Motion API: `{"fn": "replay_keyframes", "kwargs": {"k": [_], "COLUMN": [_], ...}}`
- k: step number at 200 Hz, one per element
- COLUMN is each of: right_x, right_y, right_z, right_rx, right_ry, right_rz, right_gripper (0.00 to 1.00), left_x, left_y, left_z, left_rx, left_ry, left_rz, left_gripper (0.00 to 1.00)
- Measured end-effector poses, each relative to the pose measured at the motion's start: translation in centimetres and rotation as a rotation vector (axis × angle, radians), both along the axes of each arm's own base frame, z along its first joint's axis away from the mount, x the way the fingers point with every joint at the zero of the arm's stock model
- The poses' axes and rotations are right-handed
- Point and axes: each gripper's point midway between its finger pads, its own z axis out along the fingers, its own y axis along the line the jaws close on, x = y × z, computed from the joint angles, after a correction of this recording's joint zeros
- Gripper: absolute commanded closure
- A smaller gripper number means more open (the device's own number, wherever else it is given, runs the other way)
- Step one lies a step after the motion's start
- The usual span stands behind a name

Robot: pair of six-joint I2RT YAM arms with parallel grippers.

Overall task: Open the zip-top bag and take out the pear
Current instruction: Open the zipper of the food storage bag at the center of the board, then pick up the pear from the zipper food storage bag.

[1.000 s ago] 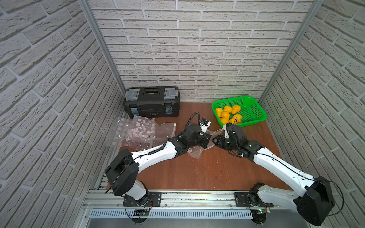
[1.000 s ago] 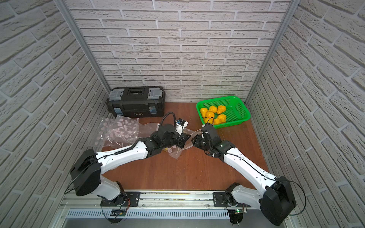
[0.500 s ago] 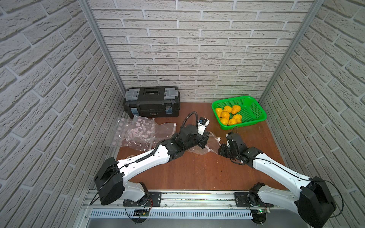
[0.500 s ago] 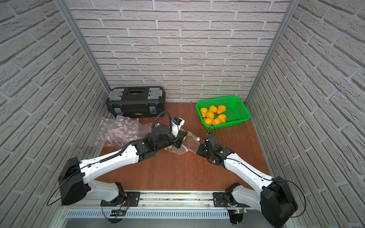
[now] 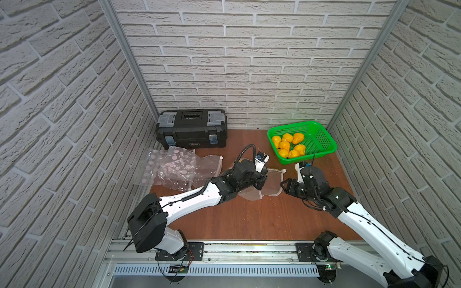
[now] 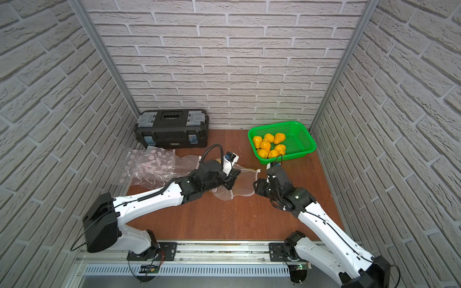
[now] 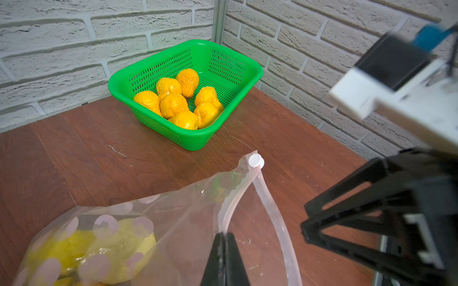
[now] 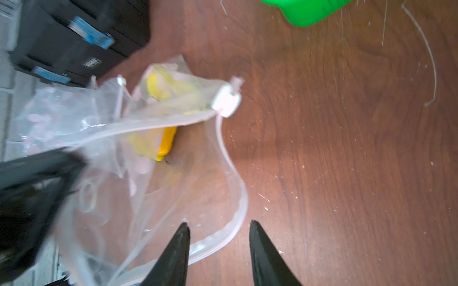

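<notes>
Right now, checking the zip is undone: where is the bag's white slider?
In a top view the white slider sits at the zip-top bag's corner nearest the green basket, toward the robot's right.

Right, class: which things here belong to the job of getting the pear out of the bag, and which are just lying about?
Belongs: zip-top bag; pear inside it; left gripper, shut on the bag's rim; right gripper, open at its mouth.
Lying about: black toolbox; heap of empty bags; green basket; the fruit in it.
</notes>
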Motion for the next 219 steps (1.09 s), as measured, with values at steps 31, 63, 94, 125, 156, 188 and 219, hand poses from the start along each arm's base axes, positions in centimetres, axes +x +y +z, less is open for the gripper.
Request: {"fn": "replay_keyframes", "kwargs": {"k": [31,63,94,125,156,188,219], "right_x": [0.4,2.4,4.5,6.3,7.7,8.7,9.0], "right_y": [2.6,6.4,9.7,11.3,11.9,12.2,11.6], "right_z": [0.8,-2.2,-4.7,-7.1,-8.7,-8.6,-9.2], "right_rx": [0.086,0.183,0.263,0.337,0.355,0.374,0.336], "right_ry": [-0.007,0.041,0.065,0.053,0.027,-0.036,-0.051], "right_rz": [0.048,0.069,0.072,0.039,0.021,0.039,0.069], "right_gripper": [0.79,0.85,0.88,0.89,0.88,0.81,0.78], "left_x": [0.1,0.0,-0.6,-0.2,-1.0,-1.1,-0.5], "left_y": [-0.2,-0.5,-1.0,-0.6,-1.0,-1.0,-0.7], "left_z": [0.4,0.9,1.2,1.0,1.4,1.2,2.1], "left_rx": [-0.021,-0.042,-0.052,-0.030,-0.035,-0.027,-0.020], "left_ry": [-0.008,-0.013,-0.020,-0.038,-0.044,-0.039,-0.048], "left_rz": [0.001,0.000,-0.009,0.033,0.017,0.014,0.042], "left_gripper": [1.00,1.00,1.00,1.00,1.00,0.93,0.55]}}
